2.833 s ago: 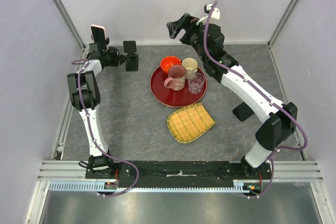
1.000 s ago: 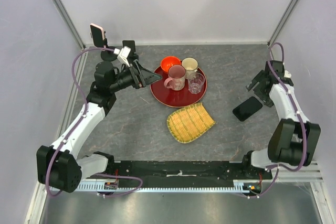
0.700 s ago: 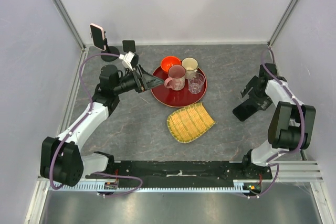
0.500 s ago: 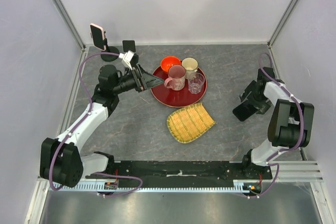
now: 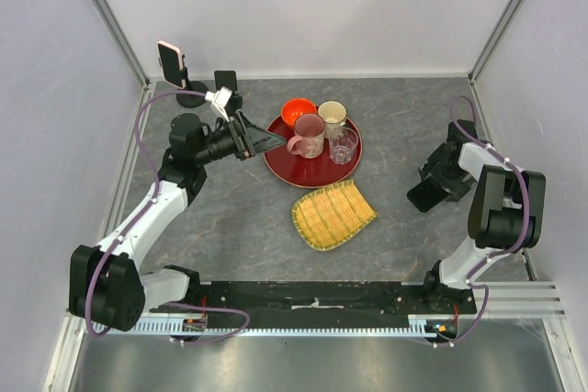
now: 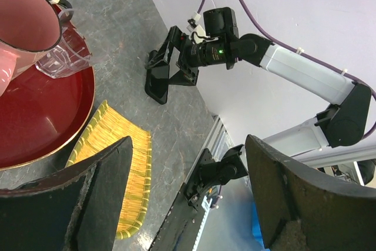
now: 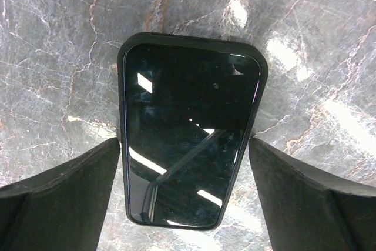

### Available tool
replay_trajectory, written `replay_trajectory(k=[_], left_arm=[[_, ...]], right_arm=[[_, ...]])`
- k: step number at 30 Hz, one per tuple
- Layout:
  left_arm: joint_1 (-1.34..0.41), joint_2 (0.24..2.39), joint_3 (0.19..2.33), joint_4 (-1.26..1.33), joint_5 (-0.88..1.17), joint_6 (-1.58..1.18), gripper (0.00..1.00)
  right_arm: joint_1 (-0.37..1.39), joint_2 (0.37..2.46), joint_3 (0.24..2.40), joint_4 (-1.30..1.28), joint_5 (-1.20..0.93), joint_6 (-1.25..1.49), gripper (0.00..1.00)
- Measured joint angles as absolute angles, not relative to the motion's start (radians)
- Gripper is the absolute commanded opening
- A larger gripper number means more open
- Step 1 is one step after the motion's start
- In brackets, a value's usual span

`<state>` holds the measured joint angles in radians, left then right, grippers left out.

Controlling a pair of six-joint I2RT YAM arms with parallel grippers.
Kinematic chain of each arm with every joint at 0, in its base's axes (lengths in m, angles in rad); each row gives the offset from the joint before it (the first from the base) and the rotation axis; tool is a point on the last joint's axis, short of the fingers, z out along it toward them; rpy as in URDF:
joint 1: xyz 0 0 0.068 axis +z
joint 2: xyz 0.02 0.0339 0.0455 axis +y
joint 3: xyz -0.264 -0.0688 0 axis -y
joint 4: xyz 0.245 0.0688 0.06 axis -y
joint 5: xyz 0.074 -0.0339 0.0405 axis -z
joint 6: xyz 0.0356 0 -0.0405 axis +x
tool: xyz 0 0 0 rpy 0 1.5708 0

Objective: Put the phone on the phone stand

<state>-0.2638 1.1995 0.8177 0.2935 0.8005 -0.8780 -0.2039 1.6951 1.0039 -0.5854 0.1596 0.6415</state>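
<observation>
While flat, glossy black phone (image 7: 191, 130)

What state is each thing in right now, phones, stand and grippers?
Black smartphone: flat, screen up, ungripped.
Right gripper: open, straddling it.
Left gripper: open, empty.
Pink-cased phone: propped upright, far-left corner.
Black phone stand: upright, empty.
Pink ceramic mug: upright on red round tray.

A grey, marble-veined table (image 5: 230, 227) carries a round red tray (image 5: 317, 179) near its centre, with a yellow woven dish (image 5: 333, 215) just in front of it. At the right a black phone (image 7: 191, 130) lies flat, screen up. In the far-left corner stand what appear to be two holders, the corner stand (image 5: 191, 98) and the black stand (image 5: 226, 81).
</observation>
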Motion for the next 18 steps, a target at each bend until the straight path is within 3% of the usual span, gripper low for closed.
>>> replay_trajectory(k=[2, 4, 5, 7, 8, 9, 13, 18], left_arm=[[-0.264, 1.200, 0.818, 0.294, 0.803, -0.878, 0.83], [-0.264, 1.200, 0.818, 0.293, 0.805, -0.878, 0.83], [-0.264, 1.200, 0.818, 0.292, 0.806, -0.878, 0.83], [-0.264, 1.200, 0.818, 0.284, 0.806, -0.877, 0.83], [-0.264, 1.200, 0.818, 0.281, 0.805, -0.876, 0.83], [-0.264, 1.200, 0.818, 0.278, 0.805, -0.876, 0.83], [-0.264, 1.200, 0.821, 0.263, 0.805, -0.868, 0.83], [-0.264, 1.202, 0.833, 0.228, 0.787, -0.838, 0.83]], right_arm=[[-0.204, 1.688, 0.995, -0.577, 0.165, 0.657, 0.80], [-0.204, 1.672, 0.974, -0.559, 0.174, 0.676, 0.60], [-0.204, 1.665, 0.966, -0.553, 0.176, 0.683, 0.41], [-0.204, 1.655, 0.955, -0.544, 0.181, 0.682, 0.22], [-0.205, 1.649, 0.950, -0.544, 0.186, 0.683, 0.04], [-0.208, 1.639, 0.944, -0.539, 0.187, 0.685, 0.00], [-0.228, 1.501, 0.908, -0.473, 0.213, 0.678, 0.00], [-0.131, 1.408, 0.827, -0.366, 0.195, 0.601, 0.00]])
